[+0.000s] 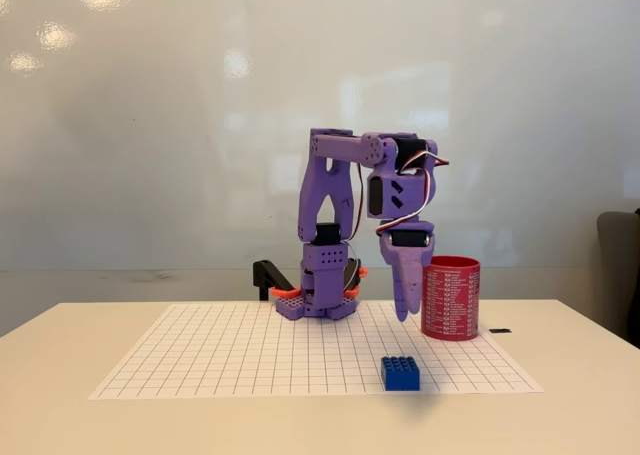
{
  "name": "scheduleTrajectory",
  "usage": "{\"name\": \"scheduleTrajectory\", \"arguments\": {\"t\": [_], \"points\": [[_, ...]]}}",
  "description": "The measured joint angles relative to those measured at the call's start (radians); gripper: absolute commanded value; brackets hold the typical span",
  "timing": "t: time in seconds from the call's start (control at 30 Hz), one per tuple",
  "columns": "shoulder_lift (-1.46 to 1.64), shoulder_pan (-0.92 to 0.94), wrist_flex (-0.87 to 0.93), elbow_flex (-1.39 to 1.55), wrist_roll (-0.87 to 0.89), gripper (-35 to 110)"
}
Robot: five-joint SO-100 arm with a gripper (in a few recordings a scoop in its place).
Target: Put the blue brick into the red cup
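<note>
Arm (345,225): I see the purple arm at frame centre, folded, base on the far edge of the grid sheet (250,360).
Gripper (405,310): points straight down, tip just above the sheet, immediately left of the red cup; nothing between the fingers.
Finger state: I cannot tell from this side-on angle; the fingers read as one narrow shape.
Blue brick (400,373): lower centre-right of the frame, lying on the sheet near its front edge, studs up, well apart from the gripper.
Red cup (451,297): right of centre, upright on the sheet, behind the brick and slightly right.
Table (590,395): white surface under the sheet.
</note>
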Motion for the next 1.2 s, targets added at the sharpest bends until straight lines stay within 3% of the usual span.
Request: {"name": "scheduleTrajectory", "arguments": {"t": [0.37, 0.4, 0.5, 0.6, 1.2], "points": [[-0.138, 0.011, -0.078, 0.035, 0.018, 58], [-0.137, 0.012, -0.077, 0.035, 0.018, 52], [-0.137, 0.028, -0.084, 0.035, -0.009, 16], [-0.17, 0.037, -0.104, 0.037, -0.051, 0], [-0.15, 0.091, -0.064, 0.049, -0.11, 0]]}}
